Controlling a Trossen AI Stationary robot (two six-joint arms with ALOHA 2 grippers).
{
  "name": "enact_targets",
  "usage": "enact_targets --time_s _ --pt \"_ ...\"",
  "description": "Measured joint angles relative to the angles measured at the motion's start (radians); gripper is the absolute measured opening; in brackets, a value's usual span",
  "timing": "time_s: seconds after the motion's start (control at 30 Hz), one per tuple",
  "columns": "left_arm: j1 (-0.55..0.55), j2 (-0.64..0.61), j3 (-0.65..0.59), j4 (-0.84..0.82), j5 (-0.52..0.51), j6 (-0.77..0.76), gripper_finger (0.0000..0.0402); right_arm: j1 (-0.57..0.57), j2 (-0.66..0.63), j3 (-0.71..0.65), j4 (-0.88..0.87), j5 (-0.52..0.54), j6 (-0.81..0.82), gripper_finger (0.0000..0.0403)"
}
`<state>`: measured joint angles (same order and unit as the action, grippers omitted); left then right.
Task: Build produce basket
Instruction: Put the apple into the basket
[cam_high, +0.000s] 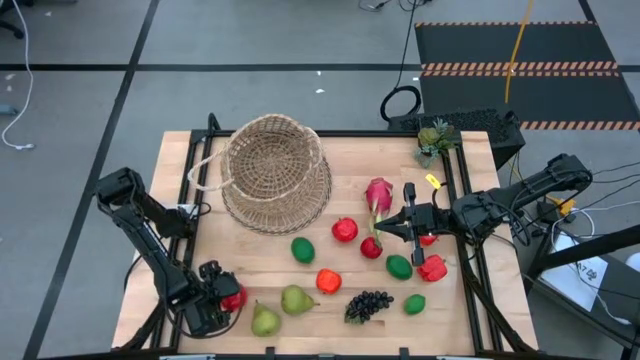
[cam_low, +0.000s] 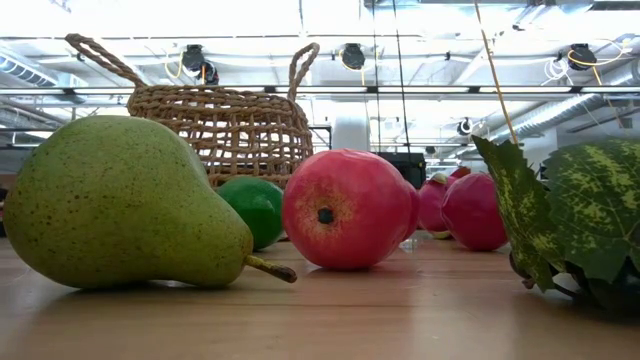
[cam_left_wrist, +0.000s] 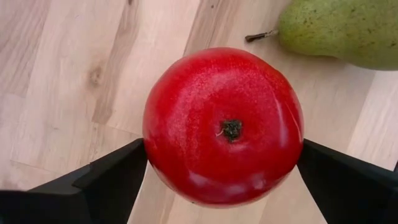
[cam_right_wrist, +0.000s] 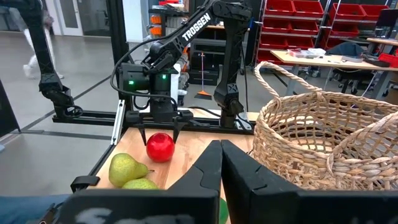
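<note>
The round wicker basket stands on the far half of the table, also seen in the low view and the right wrist view. Toy fruits lie on the near and right part: two pears, limes, red fruits, a pink dragon fruit and dark grapes. My left gripper is at the near left, open around a red apple. My right gripper hovers by the dragon fruit, fingers shut and holding nothing. My left gripper has the red apple between its two open fingers, one on each side of its widest part. The fingers come from above, pointing down, and the apple's stem end faces up at the wrist. Whether the apple rests on the table, I cannot tell.
A small green potted plant stands at the far right corner. The two pears lie close beside the red apple. A lime and a red pepper sit near the right gripper. Bare wood shows left of the basket.
</note>
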<state>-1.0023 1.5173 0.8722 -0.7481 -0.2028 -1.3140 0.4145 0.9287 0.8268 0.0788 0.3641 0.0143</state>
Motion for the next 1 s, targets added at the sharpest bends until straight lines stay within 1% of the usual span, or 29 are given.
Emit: enact_targets --time_s 0.2,0.5,0.8,1.0 --pt "0.000 -0.005 0.000 0.001 0.000 0.003 0.0397 0.000 0.000 0.000 0.000 0.000 0.000 0.0000" --pt "0.014 -0.066 -0.001 -0.003 -0.019 0.006 0.0397 0.000 0.000 0.000 0.000 0.000 -0.004 0.0000" --pt "0.071 -0.151 -0.001 -0.002 -0.101 0.109 0.0397 0.000 0.000 0.000 0.000 0.000 -0.004 0.0000" --pt "0.099 -0.216 -0.001 0.003 -0.196 0.202 0.0397 0.000 0.000 0.000 0.000 0.000 -0.004 0.0000"
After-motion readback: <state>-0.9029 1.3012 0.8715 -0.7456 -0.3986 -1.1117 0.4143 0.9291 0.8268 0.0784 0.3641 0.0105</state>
